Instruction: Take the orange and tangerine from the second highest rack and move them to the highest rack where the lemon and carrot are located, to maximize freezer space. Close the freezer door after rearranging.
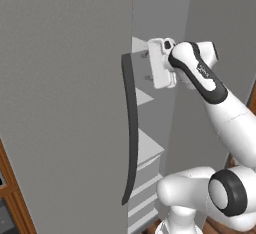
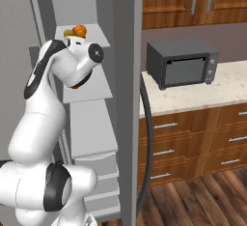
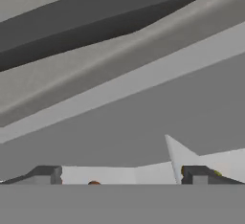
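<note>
Fingers [image 3: 122, 175] spread wide, holding nothing — beside the freezer door [image 1: 65, 103]; handle [image 1: 131, 128] near.

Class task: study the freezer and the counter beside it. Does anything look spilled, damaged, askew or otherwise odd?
Nothing stands out. The freezer door stands open, the shelves sit level, and the toaster oven rests squarely on the counter.

Pale-grey freezer [image 2: 123, 75] shelves stacked w/ gaps; highest rack [image 2: 99, 34] carries orange-coloured produce [image 2: 77, 30] at its left; second highest rack [image 2: 94, 92] shows an orange bit [image 2: 75, 86] by the arm.
</note>
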### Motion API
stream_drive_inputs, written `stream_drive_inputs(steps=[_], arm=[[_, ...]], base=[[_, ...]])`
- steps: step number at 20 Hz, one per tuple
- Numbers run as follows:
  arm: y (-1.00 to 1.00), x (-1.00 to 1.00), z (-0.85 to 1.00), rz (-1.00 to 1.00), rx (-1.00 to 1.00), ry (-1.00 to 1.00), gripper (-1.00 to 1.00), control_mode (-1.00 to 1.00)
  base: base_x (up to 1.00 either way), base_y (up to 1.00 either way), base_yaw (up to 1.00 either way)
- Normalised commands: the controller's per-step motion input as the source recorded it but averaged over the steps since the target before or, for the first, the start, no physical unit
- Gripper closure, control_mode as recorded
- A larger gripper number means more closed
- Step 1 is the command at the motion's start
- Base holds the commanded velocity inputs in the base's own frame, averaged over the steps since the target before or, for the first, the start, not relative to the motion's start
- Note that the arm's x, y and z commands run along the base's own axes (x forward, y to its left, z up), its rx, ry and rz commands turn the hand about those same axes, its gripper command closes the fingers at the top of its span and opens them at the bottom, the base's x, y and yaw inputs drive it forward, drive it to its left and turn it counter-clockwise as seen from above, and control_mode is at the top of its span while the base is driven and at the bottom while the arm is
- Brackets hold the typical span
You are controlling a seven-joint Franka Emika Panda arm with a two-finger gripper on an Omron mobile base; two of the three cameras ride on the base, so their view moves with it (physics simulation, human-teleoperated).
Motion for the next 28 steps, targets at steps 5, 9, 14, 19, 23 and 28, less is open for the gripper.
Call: stream_drive_inputs(steps=[5,9,14,19,23,28], arm=[[0.00,0.07,-0.53,0.08,-0.17,0.00,-1.00,-1.00],[0.00,0.08,-0.51,0.00,-0.10,0.00,-1.00,-1.00],[0.00,0.15,-0.51,0.00,-0.04,0.07,-1.00,-1.00],[0.00,0.29,-0.45,0.00,0.00,0.11,-1.00,-1.00],[0.10,0.41,-0.39,0.00,0.00,0.18,-1.00,-1.00],[0.26,0.35,-0.37,0.00,0.00,0.15,-1.00,-1.00]], base=[[0.00,0.00,0.00],[0.00,0.00,0.00],[0.00,0.00,0.00],[0.00,0.00,0.00],[0.00,0.00,0.00],[0.00,0.00,0.00]])
